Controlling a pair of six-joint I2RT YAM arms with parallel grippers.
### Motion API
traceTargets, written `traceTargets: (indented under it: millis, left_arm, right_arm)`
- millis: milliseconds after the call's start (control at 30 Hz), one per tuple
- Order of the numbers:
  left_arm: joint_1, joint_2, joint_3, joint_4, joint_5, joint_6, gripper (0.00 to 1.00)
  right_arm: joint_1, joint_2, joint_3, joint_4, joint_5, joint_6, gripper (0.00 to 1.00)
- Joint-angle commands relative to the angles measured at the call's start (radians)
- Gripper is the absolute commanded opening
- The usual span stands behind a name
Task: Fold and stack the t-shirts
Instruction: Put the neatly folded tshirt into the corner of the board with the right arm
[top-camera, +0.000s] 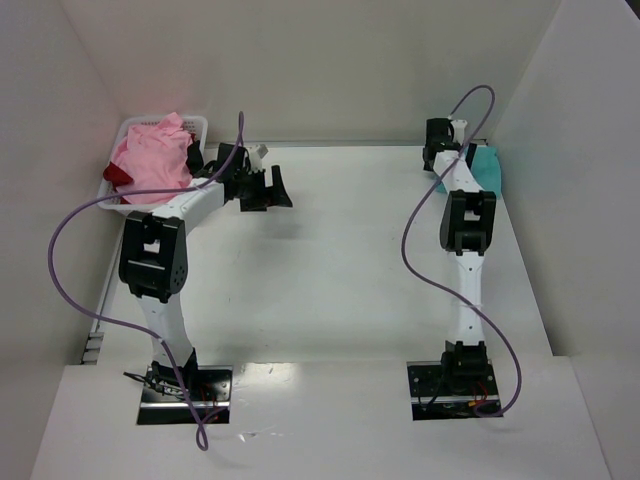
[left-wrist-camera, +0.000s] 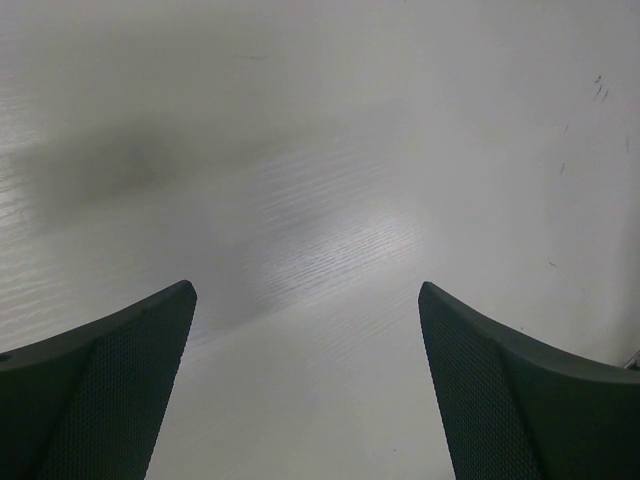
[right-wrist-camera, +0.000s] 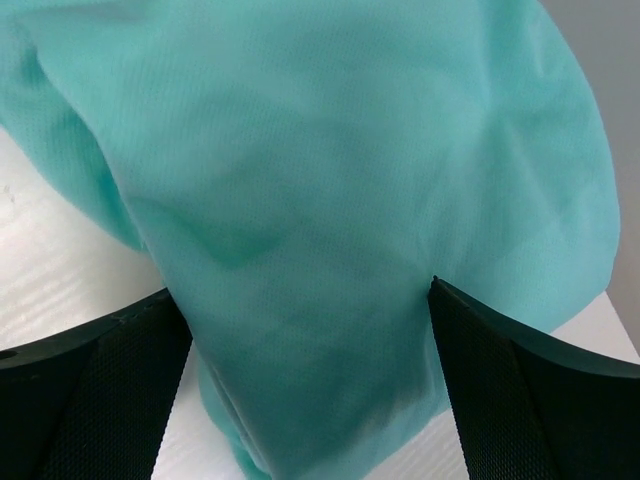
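A teal t-shirt (top-camera: 487, 168) lies bunched at the table's far right, against the side wall. My right gripper (top-camera: 438, 150) hangs over it. In the right wrist view the teal cloth (right-wrist-camera: 320, 150) fills the frame and runs down between the wide-apart fingers of the right gripper (right-wrist-camera: 305, 290), which is open. A light pink t-shirt (top-camera: 152, 158) is heaped in the basket at the far left, with a dark red t-shirt (top-camera: 117, 173) showing under its left edge. My left gripper (top-camera: 268, 198) hovers just right of the basket, open over bare table (left-wrist-camera: 320, 150), nothing between the left gripper's (left-wrist-camera: 307, 290) fingers.
The white lattice basket (top-camera: 197, 124) stands in the far left corner. White walls close in the table on the left, back and right. A purple cable loops from each arm. Both arm bases sit at the near edge.
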Motion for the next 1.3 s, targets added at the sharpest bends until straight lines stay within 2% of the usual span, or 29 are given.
traceTargets:
  millis: [0,67,200,433,733,867,1000,1167,1233,1267]
  left_arm:
    - [0.006,0.013,0.047,0.005,0.021,0.018,1.00]
    - [0.006,0.013,0.047,0.005,0.021,0.018,1.00]
    - [0.006,0.004,0.047,0.015,0.021,0.009,1.00]
    - [0.006,-0.044,-0.005,0.050,0.021,-0.002,1.00]
    - [0.006,-0.082,-0.032,0.061,0.021,-0.012,1.00]
    - [0.006,-0.082,-0.032,0.070,0.021,-0.012,1.00]
    - [0.006,-0.082,-0.032,0.070,0.021,-0.012,1.00]
    - [0.006,-0.091,-0.051,0.079,0.021,-0.012,1.00]
    - [0.006,-0.102,-0.062,0.090,0.021,-0.021,1.00]
    - [0.006,-0.102,-0.062,0.090,0.021,-0.021,1.00]
  right_arm:
    - [-0.008,-0.075,-0.090,-0.046,-0.094,-0.035,1.00]
    - [0.003,-0.105,-0.101,-0.055,-0.131,-0.025,1.00]
    - [0.012,-0.222,-0.122,-0.065,-0.353,0.003,1.00]
    - [0.012,-0.469,-0.315,0.018,-0.475,0.004,1.00]
    - [-0.049,-0.549,-0.510,-0.056,-0.290,0.075,1.00]
    - [-0.138,-0.560,-0.586,-0.065,-0.233,0.147,1.00]
    - [-0.227,-0.560,-0.621,-0.065,-0.286,0.210,0.87]
    - [-0.227,-0.569,-0.632,-0.014,-0.236,0.221,0.68]
    - [-0.227,-0.547,-0.632,-0.005,-0.225,0.221,0.59]
    - [-0.227,-0.524,-0.623,-0.005,-0.225,0.231,0.50]
